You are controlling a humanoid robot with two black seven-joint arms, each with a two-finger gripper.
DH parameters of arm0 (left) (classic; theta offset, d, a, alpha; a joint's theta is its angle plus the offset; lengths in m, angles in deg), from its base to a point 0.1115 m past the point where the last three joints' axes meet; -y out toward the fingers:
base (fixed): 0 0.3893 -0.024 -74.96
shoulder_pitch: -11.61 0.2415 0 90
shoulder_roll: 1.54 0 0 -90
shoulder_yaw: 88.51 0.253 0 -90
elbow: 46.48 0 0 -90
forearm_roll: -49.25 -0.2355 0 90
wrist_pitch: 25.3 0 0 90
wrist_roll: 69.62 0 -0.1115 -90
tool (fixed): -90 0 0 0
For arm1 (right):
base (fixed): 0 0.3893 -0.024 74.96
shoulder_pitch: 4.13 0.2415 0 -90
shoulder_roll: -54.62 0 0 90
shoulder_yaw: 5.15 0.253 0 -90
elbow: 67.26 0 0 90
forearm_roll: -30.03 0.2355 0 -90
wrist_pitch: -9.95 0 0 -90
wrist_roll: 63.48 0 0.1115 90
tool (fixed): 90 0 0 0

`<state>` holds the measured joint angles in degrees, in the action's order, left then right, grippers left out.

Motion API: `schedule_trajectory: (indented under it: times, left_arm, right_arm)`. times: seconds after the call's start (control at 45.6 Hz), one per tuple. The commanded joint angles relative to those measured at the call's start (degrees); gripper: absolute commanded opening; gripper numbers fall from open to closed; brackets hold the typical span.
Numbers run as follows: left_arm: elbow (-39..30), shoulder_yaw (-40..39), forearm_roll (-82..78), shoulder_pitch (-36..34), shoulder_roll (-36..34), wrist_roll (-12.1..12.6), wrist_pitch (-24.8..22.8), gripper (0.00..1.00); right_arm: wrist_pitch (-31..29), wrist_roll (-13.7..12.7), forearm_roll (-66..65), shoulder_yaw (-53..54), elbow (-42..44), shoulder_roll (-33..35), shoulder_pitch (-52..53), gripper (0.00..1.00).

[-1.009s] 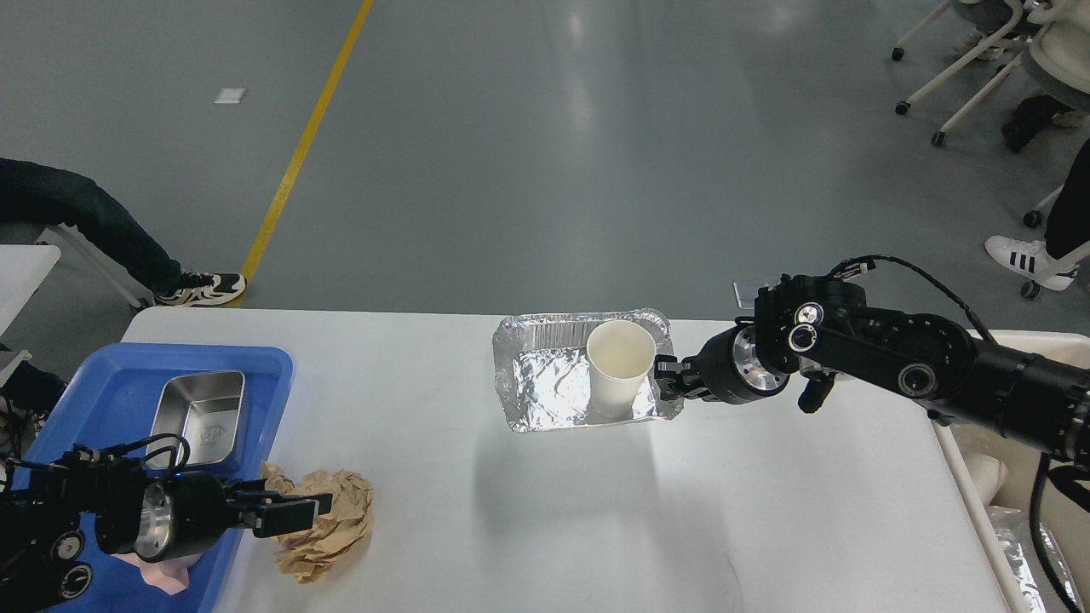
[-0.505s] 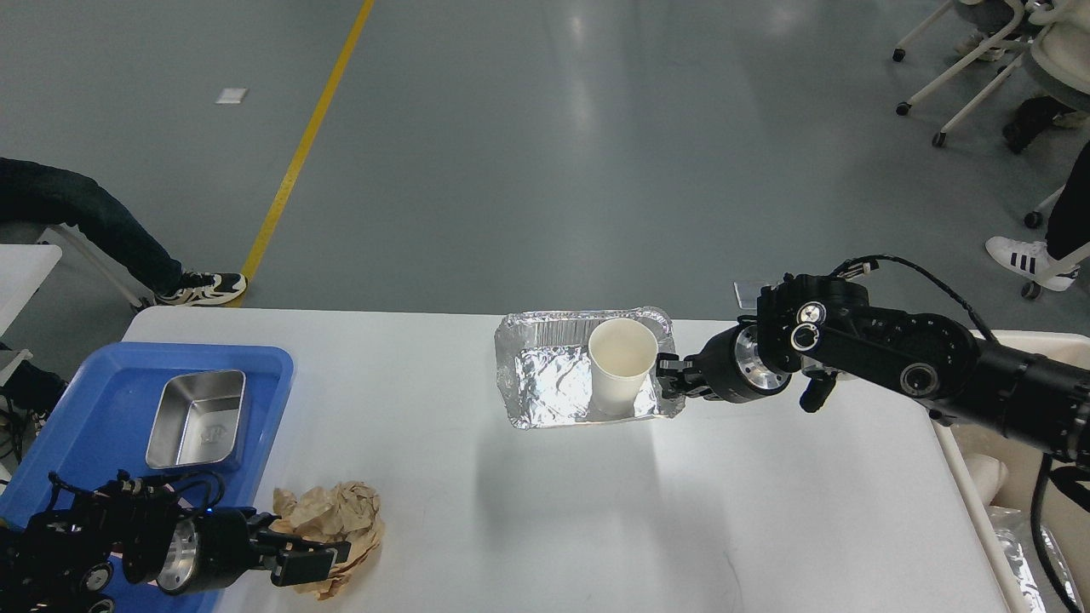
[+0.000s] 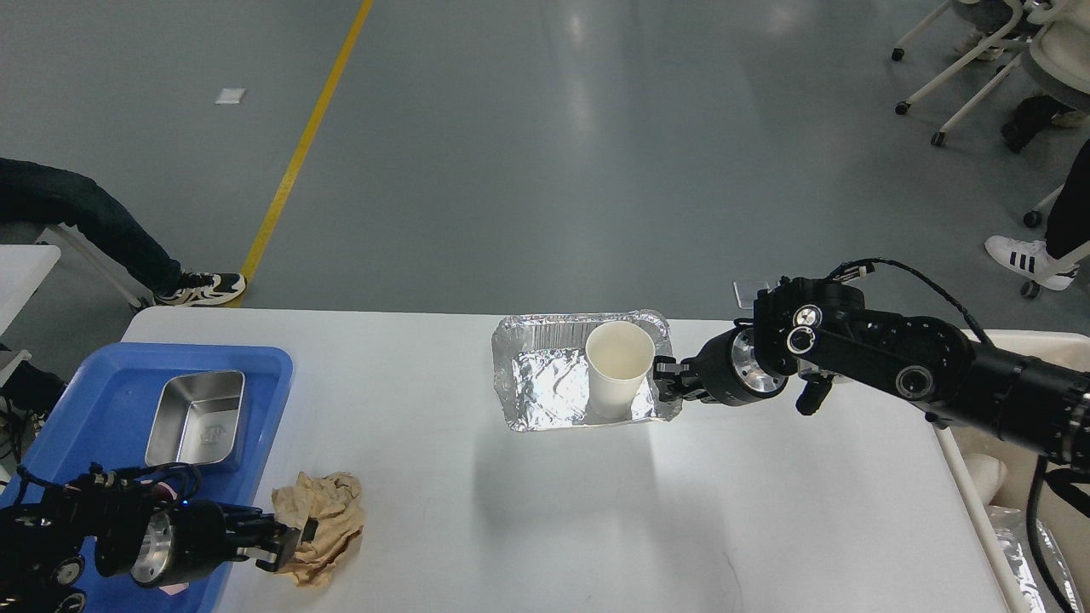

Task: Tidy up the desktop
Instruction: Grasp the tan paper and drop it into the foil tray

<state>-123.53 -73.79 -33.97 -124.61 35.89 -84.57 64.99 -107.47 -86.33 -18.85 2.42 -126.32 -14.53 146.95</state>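
Observation:
The white desktop (image 3: 528,519) fills the lower part of the head view. A crumpled brown paper ball (image 3: 328,524) lies near its front left, next to the blue tray. My left gripper (image 3: 288,545) is low at the paper's left edge and shut on it. A foil tray (image 3: 545,387) with a white paper cup (image 3: 620,366) standing in its right half hangs a little above the desktop at the far middle, casting a shadow below. My right gripper (image 3: 668,387) is shut on the foil tray's right rim.
A blue plastic tray (image 3: 102,400) at the left edge holds a steel box (image 3: 196,417). A cream bin (image 3: 1013,502) with some rubbish stands off the desktop's right edge. People's legs and chair wheels are on the floor beyond.
My left gripper dropped toward the front left and closed on the brown paper, which is still about the same size and in about the same place. The right gripper and foil tray shifted only slightly.

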Motion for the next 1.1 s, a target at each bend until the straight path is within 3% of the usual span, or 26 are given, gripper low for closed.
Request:
schedule_trajectory:
  times: [0.0,0.11,0.241,0.417,0.549,0.746,0.966,1.075]
  left_arm:
    - [-4.95,-0.48,0.07,-5.71,-4.55,-1.48,-0.29,0.00]
    - [-8.20,-2.76,0.51,-11.25,-7.54,-1.48,-0.47,0.00]
    - [-10.84,-8.47,0.51,-15.56,-9.91,-1.65,-3.89,0.00]
    - [-11.20,-18.66,0.69,-21.62,-10.27,-1.57,-13.55,0.00]
    - [-11.20,-26.05,0.69,-21.80,-9.04,-1.04,-18.40,0.00]
    - [-9.97,-26.76,0.69,-21.02,-2.72,0.45,-18.93,0.00]
    - [-1.80,-24.74,-0.46,-18.46,12.31,1.16,-18.93,0.01]
    - [1.98,-22.63,-1.25,-18.55,15.39,1.16,-18.93,0.01]
  right_arm:
    - [-0.01,0.09,0.01,-0.01,0.00,0.07,-0.08,0.00]
    - [-0.01,0.09,-0.08,-0.01,0.00,-0.02,-0.08,0.00]
    - [-0.01,0.09,-0.17,-0.09,0.26,-0.72,-0.08,0.00]
    - [-0.01,0.09,-0.08,0.08,0.17,-0.90,0.09,0.00]
    - [-0.01,0.00,-0.08,0.17,0.17,-0.90,0.36,0.00]
    - [-0.01,0.00,-0.08,0.35,0.00,-0.72,0.36,0.00]
    - [-0.01,0.00,0.01,0.52,0.00,-0.98,0.97,0.00]
    - [-0.09,0.00,0.09,0.70,-0.18,-0.63,0.97,0.00]
